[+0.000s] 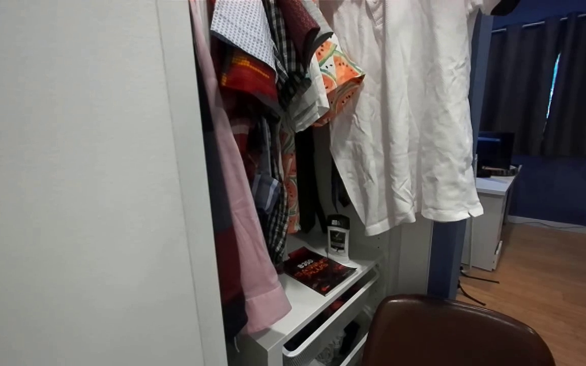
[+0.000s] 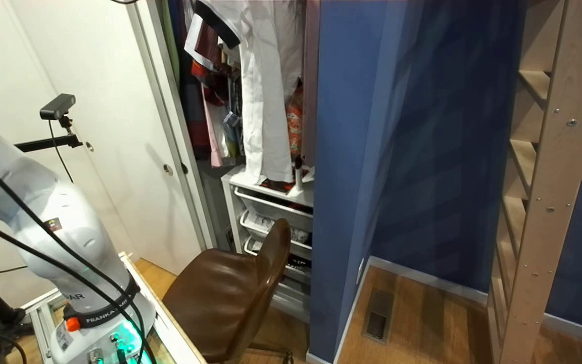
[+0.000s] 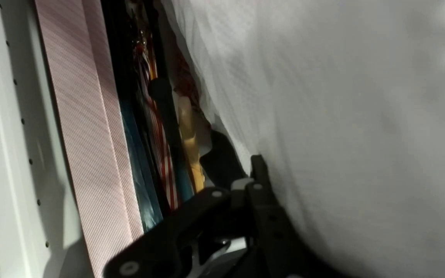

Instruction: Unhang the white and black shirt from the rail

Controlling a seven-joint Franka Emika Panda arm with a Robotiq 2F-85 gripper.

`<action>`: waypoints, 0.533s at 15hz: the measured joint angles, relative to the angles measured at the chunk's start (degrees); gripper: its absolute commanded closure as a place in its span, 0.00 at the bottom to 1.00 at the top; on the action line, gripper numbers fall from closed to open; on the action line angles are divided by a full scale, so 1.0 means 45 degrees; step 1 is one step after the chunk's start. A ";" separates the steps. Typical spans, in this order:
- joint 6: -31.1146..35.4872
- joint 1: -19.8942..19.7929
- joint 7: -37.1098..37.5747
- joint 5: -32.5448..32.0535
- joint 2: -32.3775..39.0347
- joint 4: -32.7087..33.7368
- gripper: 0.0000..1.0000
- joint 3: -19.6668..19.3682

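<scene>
Hanging at the front of the wardrobe [image 1: 416, 254] is the white and black shirt [image 1: 405, 127], its hem reaching down near the drawer unit [image 1: 293, 300]; its upper end is cut off in both exterior views. Further in I make out a pink garment [image 1: 250, 239], a checked garment [image 1: 275, 239] and watermelon-print cloth [image 1: 339, 68]. On the unit lies a black booklet [image 1: 318, 272] with red lettering, an upright bottle [image 1: 339, 241] just beside it. Below, pull-out baskets [image 2: 254, 232] hold dark, red and crumpled grey-white things. The arm [image 2: 81, 242] climbs from its base and leaves an exterior view at the left edge. Up close in the wrist view, the gripper [image 3: 250, 181] is clenched beside the shirt's white cloth; whether any is pinched, I can't tell.
</scene>
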 measured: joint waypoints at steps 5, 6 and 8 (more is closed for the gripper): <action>0.0141 0.0297 0.0432 -0.0872 -0.1452 -0.1835 0.95 -0.0233; 0.0139 0.0400 0.0436 -0.0971 -0.1846 -0.2305 0.95 -0.0302; 0.0149 0.0692 0.0436 -0.1032 -0.2672 -0.3284 0.95 -0.0461</action>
